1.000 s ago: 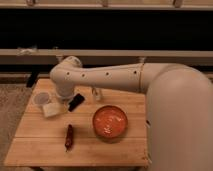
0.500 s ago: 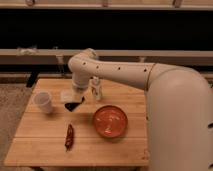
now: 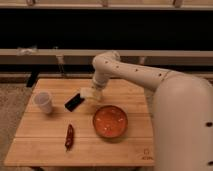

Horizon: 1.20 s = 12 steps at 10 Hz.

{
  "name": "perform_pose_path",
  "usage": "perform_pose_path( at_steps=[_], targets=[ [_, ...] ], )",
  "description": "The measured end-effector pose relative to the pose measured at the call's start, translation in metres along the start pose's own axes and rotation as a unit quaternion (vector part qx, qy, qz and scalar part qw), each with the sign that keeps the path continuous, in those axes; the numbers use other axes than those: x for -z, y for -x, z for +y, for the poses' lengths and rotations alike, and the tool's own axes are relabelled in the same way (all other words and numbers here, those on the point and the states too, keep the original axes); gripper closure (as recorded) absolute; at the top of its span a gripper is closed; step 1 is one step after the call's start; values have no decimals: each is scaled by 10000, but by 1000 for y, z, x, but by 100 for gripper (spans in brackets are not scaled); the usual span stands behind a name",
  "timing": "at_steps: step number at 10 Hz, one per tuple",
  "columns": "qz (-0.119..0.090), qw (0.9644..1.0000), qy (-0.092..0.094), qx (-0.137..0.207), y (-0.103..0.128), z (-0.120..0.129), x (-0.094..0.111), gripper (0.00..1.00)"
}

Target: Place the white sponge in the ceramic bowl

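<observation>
Behind your table [image 3: 50, 145] runs a dark wall with a pale rail across it, and the wooden top itself fills the lower left of your view. Take the bowl [image 3: 110, 121] as your landmark: it sits right of the table's middle, glossy orange-red, upright and with nothing inside it that you can see. Your gripper [image 3: 91, 93] hangs just above and to the left of the bowl, close to its far-left rim but not over its centre, with the white arm sweeping in from the right and bending down to it. At the gripper's tip you see the sponge [image 3: 87, 93], a small pale block held off the wood, so the gripper is clamped on it; the sponge is outside the bowl, up and left of the rim. Immediately left of the sponge, farther from the bowl, a black block [image 3: 74, 102] lies tilted on the table; whether it touches the sponge you cannot tell. Well left of the bowl, near the table's left edge, stands a white cup [image 3: 43, 101], upright. Left of the bowl and nearer the front edge lies a dark red pepper [image 3: 69, 136], lengthwise toward you, apart from everything else.
</observation>
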<state>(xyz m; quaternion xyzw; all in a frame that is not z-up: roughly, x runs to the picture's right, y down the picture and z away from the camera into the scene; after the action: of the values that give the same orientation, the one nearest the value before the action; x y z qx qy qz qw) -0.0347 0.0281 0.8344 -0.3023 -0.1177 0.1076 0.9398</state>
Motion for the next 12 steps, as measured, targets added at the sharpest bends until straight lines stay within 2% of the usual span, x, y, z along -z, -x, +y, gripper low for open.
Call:
perform_pose_path(
  at_steps=[2,3,6,7,8,9,12],
  targets=[
    [-198,9997,42,104,-29,11,7,100],
    [-289,9990,138,308,-45,21,8,100],
    [-361,9959,344,755,-69,42,4,100],
    [-370,9947,409,870,-78,46,2,97],
    [-358,9937,479,951,-86,51,2,92],
    [-359,9910,561,1157,-94,59,1,78],
    [-309,9869,674,1435,-113,75,0,51]
  ],
)
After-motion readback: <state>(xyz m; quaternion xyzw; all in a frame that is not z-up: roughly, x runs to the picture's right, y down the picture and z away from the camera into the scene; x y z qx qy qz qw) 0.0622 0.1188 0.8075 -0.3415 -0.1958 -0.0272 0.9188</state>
